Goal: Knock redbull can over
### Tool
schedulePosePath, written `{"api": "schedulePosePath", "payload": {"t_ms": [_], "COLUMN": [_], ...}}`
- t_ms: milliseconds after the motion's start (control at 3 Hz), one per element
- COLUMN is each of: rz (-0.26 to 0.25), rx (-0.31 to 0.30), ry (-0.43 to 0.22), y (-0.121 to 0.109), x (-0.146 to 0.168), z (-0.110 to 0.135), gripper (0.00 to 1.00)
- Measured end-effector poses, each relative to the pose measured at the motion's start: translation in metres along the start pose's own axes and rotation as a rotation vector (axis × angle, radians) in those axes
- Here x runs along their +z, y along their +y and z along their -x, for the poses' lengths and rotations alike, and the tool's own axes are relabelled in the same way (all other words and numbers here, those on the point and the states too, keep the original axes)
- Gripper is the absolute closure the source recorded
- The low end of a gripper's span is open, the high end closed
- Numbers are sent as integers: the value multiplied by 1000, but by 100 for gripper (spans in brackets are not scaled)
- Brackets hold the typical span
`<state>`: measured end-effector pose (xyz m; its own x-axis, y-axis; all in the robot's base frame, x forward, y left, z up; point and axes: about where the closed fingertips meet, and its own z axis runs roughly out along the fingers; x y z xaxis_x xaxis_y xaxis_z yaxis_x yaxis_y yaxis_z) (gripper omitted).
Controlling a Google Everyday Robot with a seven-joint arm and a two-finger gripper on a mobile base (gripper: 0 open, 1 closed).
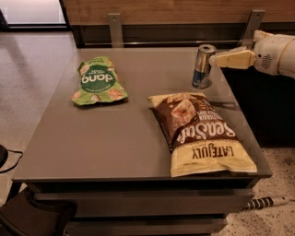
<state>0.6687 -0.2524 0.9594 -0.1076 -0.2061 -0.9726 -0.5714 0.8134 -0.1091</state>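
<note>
A grey tabletop [115,138] is standing before me on a pale polished floor [27,60]. A wood-panelled wall [175,9] is running behind it, daylight is glaring upper left, and my pincer [215,60] is hovering near its far right corner.

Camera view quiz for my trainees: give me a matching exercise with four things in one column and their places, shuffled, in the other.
Things:
1. redbull can
2. green snack bag
3. brown chip bag
4. gripper

Places:
A. lying at the near right of the table
B. level with the can's top, on its right side
C. standing at the far right
D. lying at the far left

Pairs: 1-C, 2-D, 3-A, 4-B.
</note>
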Motion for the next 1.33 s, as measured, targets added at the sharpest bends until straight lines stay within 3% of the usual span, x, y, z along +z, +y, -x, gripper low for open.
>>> {"api": "schedulePosePath", "payload": {"t_ms": [667,1000,1333], "rz": [28,96,133], "rx": [115,135,145], "ry": [-54,-50,-45], "y": [-19,-4,7], "x": [28,46,54], "z": [-42,-55,-63], "gripper": [0,0,0]}}
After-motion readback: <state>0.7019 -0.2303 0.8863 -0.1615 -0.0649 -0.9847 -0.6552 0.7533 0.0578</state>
